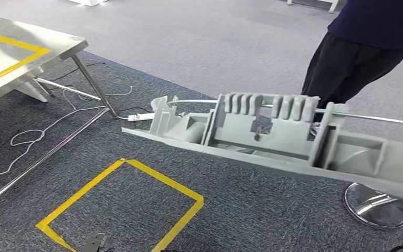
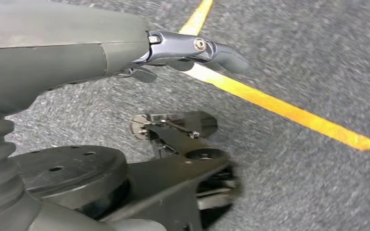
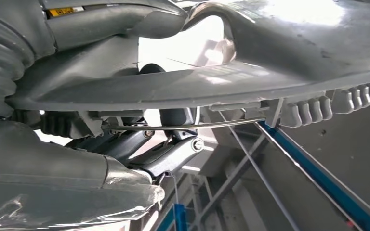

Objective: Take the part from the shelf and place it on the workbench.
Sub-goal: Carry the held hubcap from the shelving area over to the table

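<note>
Yellow tape point(image 1: 120, 205) marks a square on the grey carpet point(image 1: 252, 220) close below the head camera. Just above it the long grey moulded part point(image 1: 273, 139) hangs in the air, off any shelf or bench, running from a tapered end over the middle of the floor down toward the lower right edge of the head view; a thin metal rod point(image 1: 367, 119) runs along its ribbed top. In the right wrist view the right hand point(image 3: 149, 149) is clamped on the part point(image 3: 270, 62), dark fingers point(image 3: 173, 156) curled under its lower edge beside the rod. The left hand point(image 2: 192, 50) hangs over the carpet by a tape line point(image 2: 279, 108), holding nothing, fingers loosely extended. A chrome chair base point(image 1: 378, 206) stands under the part's far right end. White cables point(image 1: 47, 128) trail across the carpet to the metal workbench point(image 1: 57, 44) at the upper left, its top edged with yellow tape. A person in dark clothes point(image 1: 346, 58) stands at the upper right behind the part.
</note>
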